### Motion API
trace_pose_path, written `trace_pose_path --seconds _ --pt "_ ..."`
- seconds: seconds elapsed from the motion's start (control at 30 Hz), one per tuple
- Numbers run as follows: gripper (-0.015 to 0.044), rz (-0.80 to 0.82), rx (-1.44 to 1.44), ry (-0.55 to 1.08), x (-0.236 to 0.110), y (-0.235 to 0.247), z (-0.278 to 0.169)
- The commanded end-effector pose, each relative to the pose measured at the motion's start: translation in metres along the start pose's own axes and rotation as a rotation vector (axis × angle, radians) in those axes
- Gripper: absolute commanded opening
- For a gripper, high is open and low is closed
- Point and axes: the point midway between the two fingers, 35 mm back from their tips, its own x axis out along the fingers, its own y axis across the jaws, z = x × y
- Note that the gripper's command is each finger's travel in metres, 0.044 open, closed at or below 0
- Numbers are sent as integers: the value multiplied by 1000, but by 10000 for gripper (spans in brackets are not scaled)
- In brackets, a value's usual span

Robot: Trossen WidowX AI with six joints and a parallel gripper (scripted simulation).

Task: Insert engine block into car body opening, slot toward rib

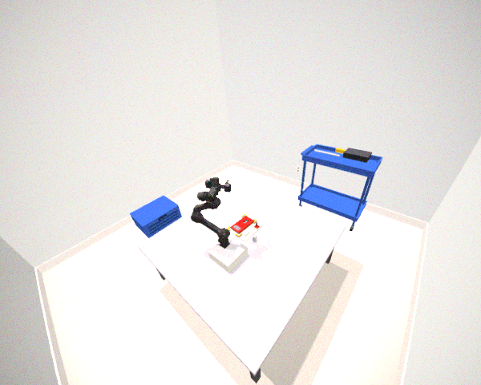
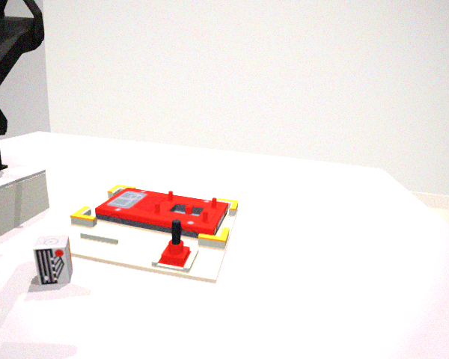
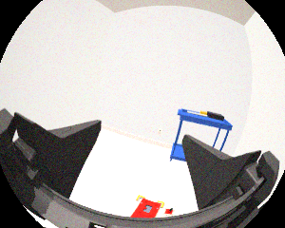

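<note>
My gripper (image 3: 139, 152) hangs spread and empty, high above the engine block (image 2: 52, 260); grabbing it crooked could jam it in the car body (image 2: 161, 210)

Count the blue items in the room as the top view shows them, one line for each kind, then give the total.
Blue cart, two shelves, standing on the floor past the table: 1
Blue cabinet box, sitting at the table's edge near the arm: 1
Total: 2
</note>
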Motion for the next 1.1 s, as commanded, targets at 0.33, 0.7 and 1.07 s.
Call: trace_pose_path --seconds 0.33,0.7,1.07 --pt "440 42 103 -81 -1 -33 17" --pt "440 71 298 -207 2 -79 38" --pt "440 35 528 -311 9 -135 44"
